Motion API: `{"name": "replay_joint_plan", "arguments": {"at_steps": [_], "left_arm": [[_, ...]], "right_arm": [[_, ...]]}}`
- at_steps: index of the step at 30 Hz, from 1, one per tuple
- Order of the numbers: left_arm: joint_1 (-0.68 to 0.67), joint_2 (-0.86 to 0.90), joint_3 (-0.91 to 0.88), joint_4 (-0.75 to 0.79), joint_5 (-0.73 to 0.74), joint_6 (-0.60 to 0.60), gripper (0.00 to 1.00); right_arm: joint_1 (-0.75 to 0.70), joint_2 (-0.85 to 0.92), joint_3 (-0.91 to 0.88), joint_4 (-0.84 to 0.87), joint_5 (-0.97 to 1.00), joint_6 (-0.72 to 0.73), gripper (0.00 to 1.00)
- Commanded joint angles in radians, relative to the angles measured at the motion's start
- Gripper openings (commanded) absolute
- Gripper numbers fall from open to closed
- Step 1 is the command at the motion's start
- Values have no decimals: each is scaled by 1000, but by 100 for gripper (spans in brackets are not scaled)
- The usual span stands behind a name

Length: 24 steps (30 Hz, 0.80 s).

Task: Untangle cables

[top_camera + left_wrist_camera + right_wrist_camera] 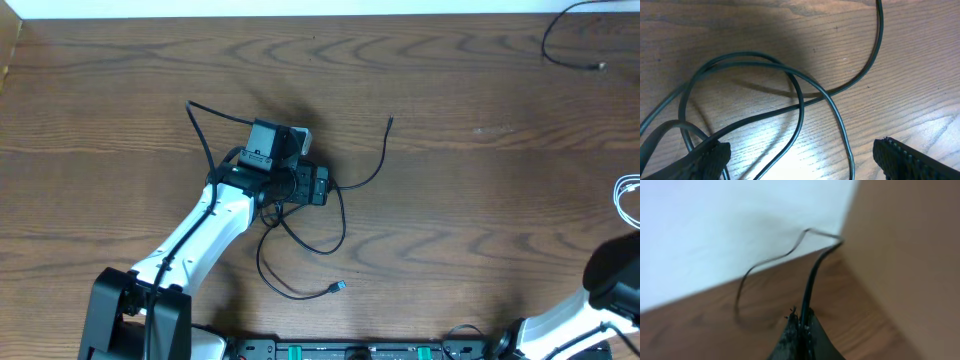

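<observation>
- Our left end effector (802,159) hangs spread over the black cable loops (800,95) in the middle of the desk (450,250); we should lower onto one top strand, clear of the crossings.
- Our right end effector (801,327) is pressed together, pinching a thin black cord (810,280); we're swinging that and about to let it go.

A looped black cable (344,228) lies mid-table, second black cable (546,45) far right, white cable (619,195) at right edge.
</observation>
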Motion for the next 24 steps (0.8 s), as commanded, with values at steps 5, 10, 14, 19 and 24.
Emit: {"name": "replay_joint_plan", "arguments": {"at_steps": [5,10,14,19,24], "left_arm": [[0,2,-7,-2,8,10,98],[0,2,-7,-2,8,10,98],[0,2,-7,-2,8,10,98],[0,2,-7,-2,8,10,98],[0,2,-7,-2,8,10,98]], "right_arm": [[158,179,-32,-129,-27,-29,1],[187,234,-32,-186,-14,28,29],[189,198,-31,-216,-12,37,99],[195,108,-31,-259,11,37,99],[203,-20,-31,-296,12,37,99]]}}
